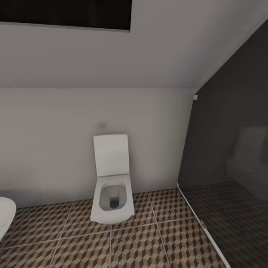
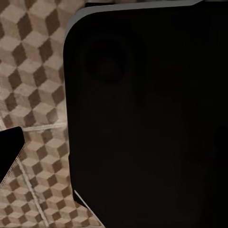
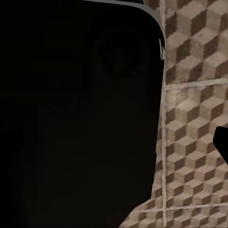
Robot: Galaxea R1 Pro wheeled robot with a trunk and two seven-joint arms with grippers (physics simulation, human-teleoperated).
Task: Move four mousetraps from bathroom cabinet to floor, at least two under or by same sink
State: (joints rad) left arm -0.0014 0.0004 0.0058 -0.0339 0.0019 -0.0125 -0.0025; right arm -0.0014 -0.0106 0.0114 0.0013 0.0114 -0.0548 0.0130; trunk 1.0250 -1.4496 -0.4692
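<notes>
The mousetraps and the cabinet are out of view. The bathroom floor (image 1: 141, 242), with its brown, beige and white cube-pattern tiles, spreads across the lower part of the head view. The same floor (image 2: 33, 95) lies beneath the left wrist camera, and the floor (image 3: 194, 118) also lies under the right wrist camera. A black tip, probably a finger (image 2: 9, 149) of my left gripper, pokes in at one edge. A similar black tip, probably a finger (image 3: 222, 145), shows in the right wrist view. Neither gripper's jaws can be judged.
A white toilet (image 1: 111, 193) with its lid up stands against the pale wall ahead. A dark glass partition (image 1: 230, 167) closes off the right side. A white rounded rim (image 1: 5, 217) pokes in at lower left. My dark body (image 2: 147, 118) blocks much of both wrist views.
</notes>
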